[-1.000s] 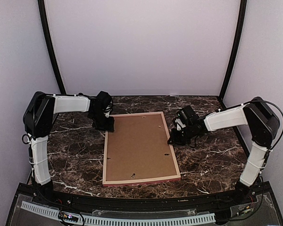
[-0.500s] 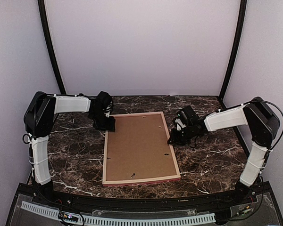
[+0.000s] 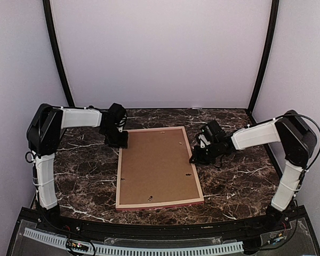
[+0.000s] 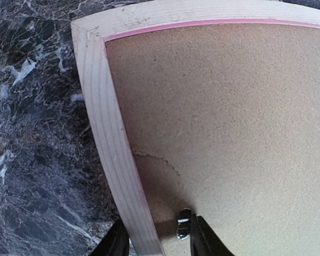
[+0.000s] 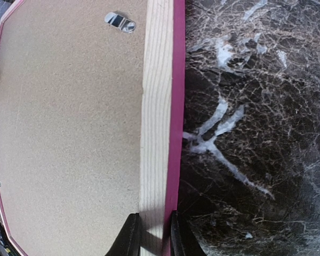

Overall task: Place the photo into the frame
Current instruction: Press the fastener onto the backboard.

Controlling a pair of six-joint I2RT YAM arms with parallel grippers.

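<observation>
The left gripper (image 4: 159, 242) sits at the far-left corner of the frame (image 3: 160, 203), jaws partly spread and straddling the left rail. Its outer finger (image 4: 116, 244) is down on the marble table (image 3: 85, 176) just outside the rail. Its inner finger (image 4: 204, 242) rests on the brown backing board (image 3: 157, 165) inside it. Between the jaws lie the pale wood rail, a strip of board and a small metal clip (image 4: 184, 224) touching the inner finger. The jaws are not pinched on the rail, since a gap shows on the inner side.

Ahead of these jaws the rail runs to the mitred corner, with a thin pink line along its inner edge.

The frame lies flat on the table between the two grippers, back side up, the board filling its opening.

The right gripper (image 5: 152, 237) is at the frame's right rail, a little past mid-length toward the far end. Its jaws are narrow and closed on that rail (one fingertip (image 5: 129, 234) on the board side, the other on the pink outer face). Ahead of these jaws the rail runs on. A second metal clip (image 5: 120, 22) lies on the board to the inner side, well apart from the fingertips.
</observation>
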